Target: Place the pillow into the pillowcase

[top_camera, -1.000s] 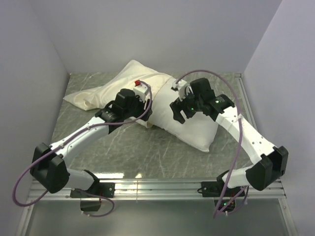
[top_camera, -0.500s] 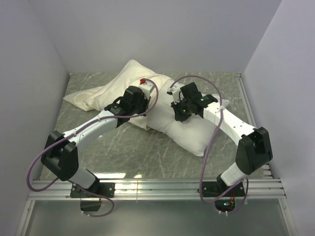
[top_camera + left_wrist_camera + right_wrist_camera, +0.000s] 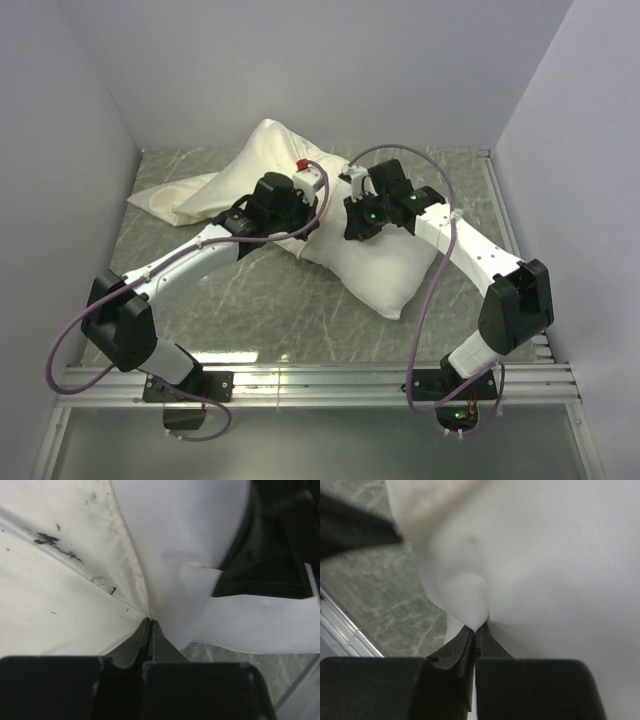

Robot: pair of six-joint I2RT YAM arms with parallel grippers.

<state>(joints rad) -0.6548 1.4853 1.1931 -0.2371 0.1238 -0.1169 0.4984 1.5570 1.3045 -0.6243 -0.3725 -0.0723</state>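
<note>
The plump white pillow lies slanted at mid-table, its far end against the limp cream pillowcase, which spreads to the back left. My left gripper is shut at the pillowcase's hem, right where the cream cloth meets the pillow's white cloth; creases run into the fingertips. In the top view that left gripper sits at the pillow's left edge. My right gripper is shut on a pinched fold of the pillow; from above, the right gripper is on the pillow's upper part.
The grey marbled table is walled at the back and on both sides. A metal rail runs along the near edge by the arm bases. Purple cables loop from both wrists.
Both grippers have closed from open onto cloth. Both wrists moved toward each other, and the pillow's near corner has shifted left.
</note>
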